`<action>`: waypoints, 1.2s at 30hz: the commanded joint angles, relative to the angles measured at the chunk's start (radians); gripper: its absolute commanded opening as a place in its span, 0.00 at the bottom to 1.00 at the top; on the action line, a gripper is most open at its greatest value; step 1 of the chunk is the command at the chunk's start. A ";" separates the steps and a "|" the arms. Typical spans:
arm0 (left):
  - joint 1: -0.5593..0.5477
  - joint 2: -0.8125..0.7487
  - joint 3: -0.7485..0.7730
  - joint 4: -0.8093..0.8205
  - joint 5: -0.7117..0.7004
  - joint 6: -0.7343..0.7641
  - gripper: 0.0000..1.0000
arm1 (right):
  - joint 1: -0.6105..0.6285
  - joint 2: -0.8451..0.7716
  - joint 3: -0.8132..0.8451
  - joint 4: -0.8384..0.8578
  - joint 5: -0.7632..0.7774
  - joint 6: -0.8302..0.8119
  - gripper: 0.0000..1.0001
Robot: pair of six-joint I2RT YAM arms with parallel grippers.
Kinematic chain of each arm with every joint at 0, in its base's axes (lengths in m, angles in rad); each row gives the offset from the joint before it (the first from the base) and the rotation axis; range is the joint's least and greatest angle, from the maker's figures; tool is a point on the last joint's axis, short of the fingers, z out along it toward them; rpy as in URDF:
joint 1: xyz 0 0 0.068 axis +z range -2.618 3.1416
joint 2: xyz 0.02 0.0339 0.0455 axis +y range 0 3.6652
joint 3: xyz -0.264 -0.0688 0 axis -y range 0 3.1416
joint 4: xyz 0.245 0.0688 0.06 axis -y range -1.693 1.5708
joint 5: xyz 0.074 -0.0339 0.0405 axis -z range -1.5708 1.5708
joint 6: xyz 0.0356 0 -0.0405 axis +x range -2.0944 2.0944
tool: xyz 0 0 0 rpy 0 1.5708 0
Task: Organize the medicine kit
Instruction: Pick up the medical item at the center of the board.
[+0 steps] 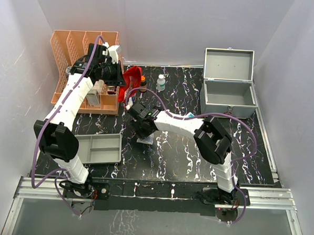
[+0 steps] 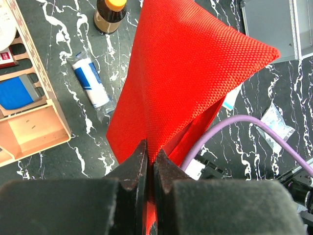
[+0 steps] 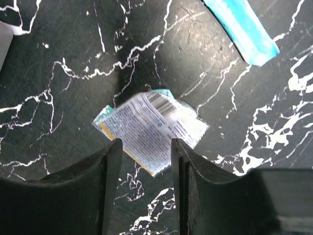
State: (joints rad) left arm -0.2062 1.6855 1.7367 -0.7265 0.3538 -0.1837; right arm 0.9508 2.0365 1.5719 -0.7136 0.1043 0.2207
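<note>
My left gripper (image 2: 150,155) is shut on a red fabric pouch (image 2: 186,73) and holds it up above the table; the pouch also shows in the top view (image 1: 131,78) next to the orange organizer rack (image 1: 76,45). My right gripper (image 3: 145,147) is open just above a small flat printed sachet (image 3: 151,129) lying on the black marble table; the jaws straddle its near edge. In the top view the right gripper (image 1: 140,128) hovers over the sachet (image 1: 146,140). The grey kit box (image 1: 229,97) stands open at the back right.
A brown bottle (image 2: 110,14) and a wrapped bandage roll (image 2: 90,83) lie by the rack. A white bottle (image 1: 160,82) stands at the back. A teal strip packet (image 3: 242,27) lies near the sachet. A grey tray (image 1: 98,148) sits at the front left. A clear packet (image 2: 276,122) lies under the purple cable.
</note>
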 commanded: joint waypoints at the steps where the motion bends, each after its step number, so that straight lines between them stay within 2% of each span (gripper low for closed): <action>1: 0.004 -0.062 -0.008 -0.004 0.029 -0.008 0.00 | 0.003 0.025 0.076 0.054 -0.020 -0.022 0.42; 9: 0.004 -0.061 -0.008 0.004 0.033 -0.014 0.00 | 0.017 0.093 0.093 0.015 0.004 -0.035 0.40; 21: 0.004 -0.060 -0.011 0.008 0.040 -0.017 0.00 | 0.029 0.189 0.134 -0.150 0.118 0.003 0.24; 27: 0.006 -0.062 -0.012 0.007 0.043 -0.017 0.00 | 0.039 0.206 0.109 -0.187 0.116 0.023 0.22; 31: 0.004 -0.059 -0.011 0.010 0.049 -0.020 0.00 | 0.042 0.210 0.086 -0.196 0.110 0.037 0.16; 36: 0.006 -0.056 -0.009 0.010 0.056 -0.022 0.00 | 0.042 0.206 0.068 -0.196 0.095 0.047 0.03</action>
State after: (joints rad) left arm -0.2047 1.6852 1.7325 -0.7231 0.3679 -0.1883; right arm 0.9924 2.1723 1.7035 -0.8150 0.2306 0.2413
